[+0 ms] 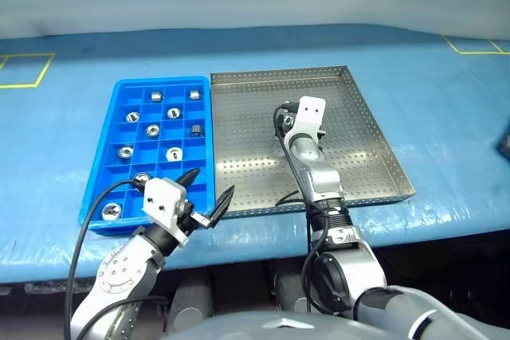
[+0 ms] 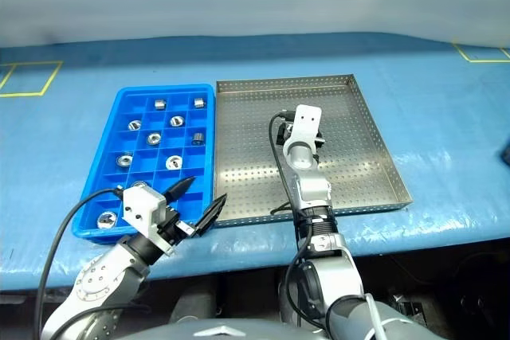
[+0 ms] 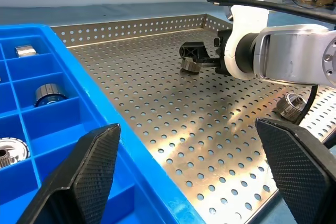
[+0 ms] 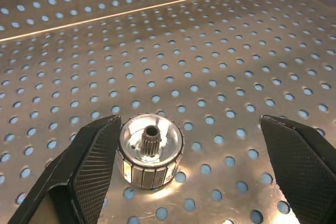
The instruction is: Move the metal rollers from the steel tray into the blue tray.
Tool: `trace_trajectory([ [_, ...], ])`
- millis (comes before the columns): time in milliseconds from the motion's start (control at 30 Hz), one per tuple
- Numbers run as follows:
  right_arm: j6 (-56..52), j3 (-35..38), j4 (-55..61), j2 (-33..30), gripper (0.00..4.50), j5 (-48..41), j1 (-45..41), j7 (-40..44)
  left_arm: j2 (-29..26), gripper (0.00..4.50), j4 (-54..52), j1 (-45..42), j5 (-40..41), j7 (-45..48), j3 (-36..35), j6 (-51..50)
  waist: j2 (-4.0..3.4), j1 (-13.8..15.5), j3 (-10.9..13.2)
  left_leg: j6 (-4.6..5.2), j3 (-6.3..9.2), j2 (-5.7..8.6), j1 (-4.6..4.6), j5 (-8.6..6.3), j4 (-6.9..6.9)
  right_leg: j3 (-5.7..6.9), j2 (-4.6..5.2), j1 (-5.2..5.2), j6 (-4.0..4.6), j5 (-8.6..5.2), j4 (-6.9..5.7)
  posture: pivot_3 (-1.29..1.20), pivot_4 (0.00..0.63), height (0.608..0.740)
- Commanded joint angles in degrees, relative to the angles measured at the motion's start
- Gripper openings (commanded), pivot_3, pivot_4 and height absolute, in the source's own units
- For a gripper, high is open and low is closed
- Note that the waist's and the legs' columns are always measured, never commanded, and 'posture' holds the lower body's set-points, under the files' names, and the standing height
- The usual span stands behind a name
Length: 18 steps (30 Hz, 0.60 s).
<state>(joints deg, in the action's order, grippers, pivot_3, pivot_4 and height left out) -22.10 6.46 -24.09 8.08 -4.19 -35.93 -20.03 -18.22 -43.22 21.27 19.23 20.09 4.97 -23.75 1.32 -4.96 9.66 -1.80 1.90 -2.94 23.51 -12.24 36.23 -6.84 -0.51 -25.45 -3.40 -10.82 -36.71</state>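
So the right claw [image 4: 184,166] is the one that matters here. It's out over the steel tray [image 1: 374,149], fingers spread wide, and the wrist view shows a metal roller [image 4: 150,149] sitting between them, way closer to one finger [image 4: 92,169], basically just beside it or touching, I can't tell which. The other finger [image 4: 302,166] is well apart from it. The roller stands on end on the perforated floor, bore pointing up, so its axis is vertical and the fingers would pinch it across the ribbed sides. Nothing is gripped yet as far as I can see.

Looks like a second roller [image 3: 290,106] is lying in the steel tray too, near the right arm, going by the left wrist view.

The left claw [image 1: 209,197] is also spread and empty, hovering at the near edge of the blue tray [image 1: 119,97], which already has a bunch of rollers [image 1: 152,130] in separate compartments.

My guess: the right arm is clearly nearer, so it should nudge sideways to centre the roller, then squeeze. Off-centre like that, closing might just shove it along.
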Motion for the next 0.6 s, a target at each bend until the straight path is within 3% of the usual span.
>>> trace_trajectory([
  [33, -0.2, 1.8, -3.6, 3.2, 4.44, -2.1, -3.8, -1.3, -0.1, 4.50, -0.7, -0.1, 1.0, 0.4, 0.0, 0.2, -0.02, -0.1, 0.0, 0.01, 0.01, 0.00, -0.02, 0.00, 0.01, 0.00, -0.01, 0.02, 0.00, 0.00, -0.02, 0.02, 0.150, 0.740],
  [333, 1.5, 0.8, -11.2, 2.0, 4.44, -3.8, -6.6, 2.4, 0.2, 4.50, -1.1, 0.6, 0.7, -0.1, 0.0, 0.2, -0.07, -0.4, -0.1, 0.05, 0.04, 0.01, -0.04, 0.03, 0.06, 0.00, -0.02, 0.07, 0.00, 0.00, -0.07, 0.05, 0.150, 0.740],
  [433, 2.6, 0.8, -12.4, 2.0, 3.82, -3.5, -7.1, 2.4, 0.2, 4.50, -1.2, 0.6, 0.6, -0.3, 0.0, 0.2, -0.07, -0.5, -0.1, 0.05, 0.06, -0.01, -0.06, 0.03, 0.06, 0.00, -0.05, 0.06, 0.01, -0.01, -0.11, 0.05, 0.150, 0.740],
  [600, 3.6, 0.5, -12.9, 2.0, 2.18, -3.5, -7.3, 3.4, 0.2, 4.50, -1.3, 0.7, 0.6, -0.4, -0.2, 0.1, -0.08, -0.5, -0.1, 0.05, 0.07, 0.00, -0.05, 0.03, 0.06, 0.00, -0.05, 0.06, 0.01, -0.01, -0.10, 0.06, 0.150, 0.740],
])
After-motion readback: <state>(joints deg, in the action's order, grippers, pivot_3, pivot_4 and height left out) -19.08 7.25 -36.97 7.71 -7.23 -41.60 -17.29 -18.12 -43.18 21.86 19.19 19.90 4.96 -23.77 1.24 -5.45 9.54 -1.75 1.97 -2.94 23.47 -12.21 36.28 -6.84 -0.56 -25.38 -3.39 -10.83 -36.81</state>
